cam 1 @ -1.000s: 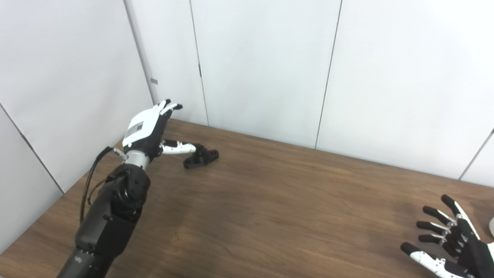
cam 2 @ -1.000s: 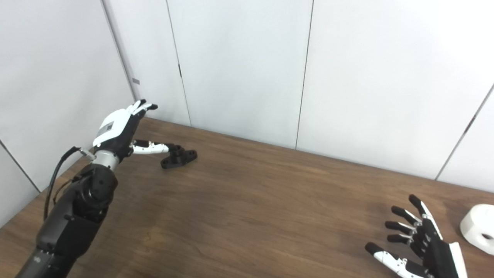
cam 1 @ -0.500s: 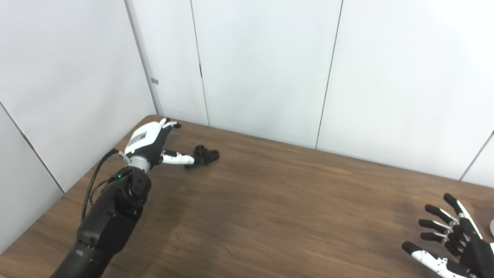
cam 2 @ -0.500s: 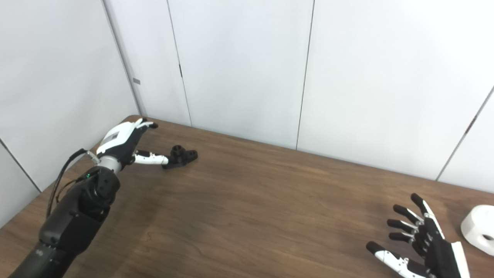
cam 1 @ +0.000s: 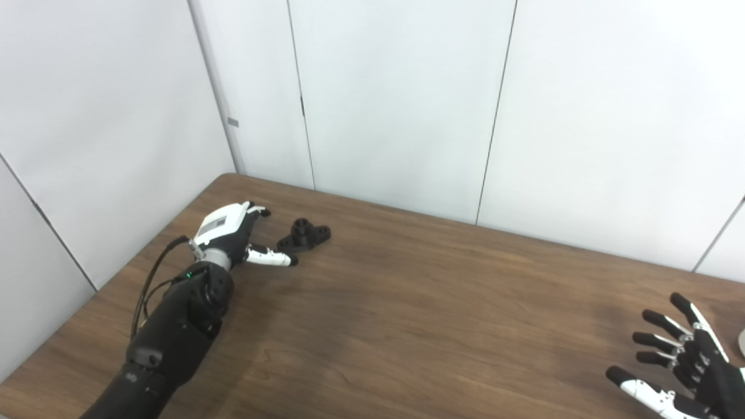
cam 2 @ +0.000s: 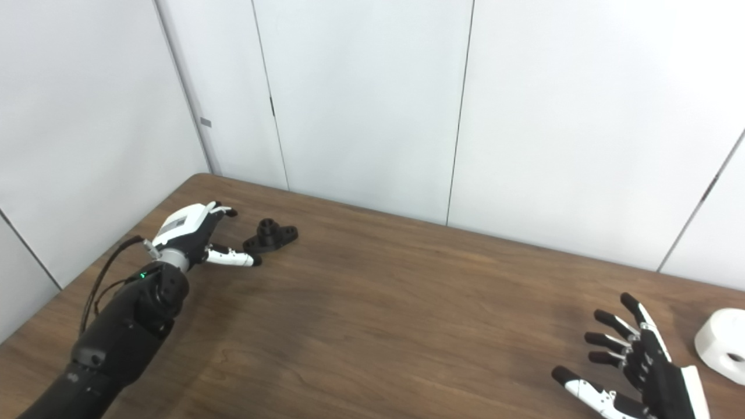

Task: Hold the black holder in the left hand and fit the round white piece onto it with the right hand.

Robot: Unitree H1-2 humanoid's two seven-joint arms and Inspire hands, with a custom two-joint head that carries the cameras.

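The left hand now sits lower and closer to the table than it did a second ago, when it was raised with its fingers pointing up toward the wall; it has come down beside the black holder, and its thumb, which earlier reached out to the holder's near end, now lies just short of it, pointing along the wood. The holder itself has barely shifted, so it seems the hand has only lowered into place for a grasp and has not yet taken hold. The fingers are spread and hold nothing, with the holder lying flat on the table just beyond them, near the far left corner. The right hand is much as it was, palm turned up at the near right edge with its fingers fanned out and empty. The round white piece rests on the table just to the right of that hand, not touching it, and shows more fully in the right eye view, though still cut off by the edge. By my reading the task is at its very start: the holder must first be gripped and lifted, and the white piece is untouched. Counting up, there is one black holder, one round white piece, one table, and two hands, both released.
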